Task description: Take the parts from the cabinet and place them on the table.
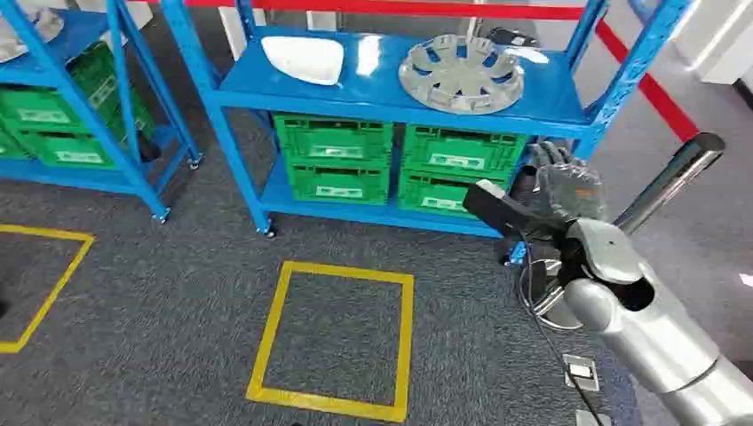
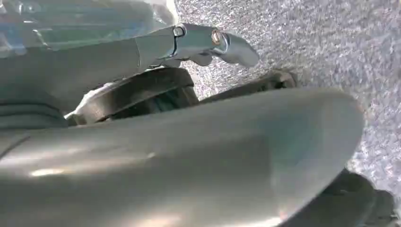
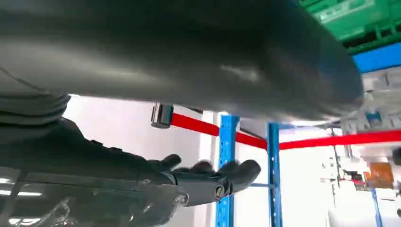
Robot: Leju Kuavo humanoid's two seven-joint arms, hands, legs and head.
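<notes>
Head view, looking down over grey carpet: nearest me, my right arm (image 1: 648,328) comes in from the lower right, silver and bent. Its right hand (image 1: 568,182) is raised in front of the right end of the blue rack (image 1: 391,93), touching nothing. From the right wrist view the dark fingers (image 3: 236,172) lie stretched out and slightly apart, holding nothing, with a blue post and red bar beyond them.

Left of the arm, a yellow taped square (image 1: 333,337) marks the floor just before the rack, and part of another yellow outline (image 1: 40,280) shows at the near left edge.

Farther off, the rack's lower shelf carries four green crates (image 1: 395,164), stacked in two pairs side by side. On its top shelf lie the parts: a silver wheel cover (image 1: 462,71) towards the right and a white curved shell (image 1: 304,58) towards the left, well apart from each other. A small dark item at the far right of that shelf is too small to make out.

A second blue rack (image 1: 89,98) with green crates stands at the far left.

From the left wrist view I see one grey finger (image 2: 231,45) of the left hand (image 2: 203,45) above speckled carpet; whether that hand is wide or curled, I cannot tell.
</notes>
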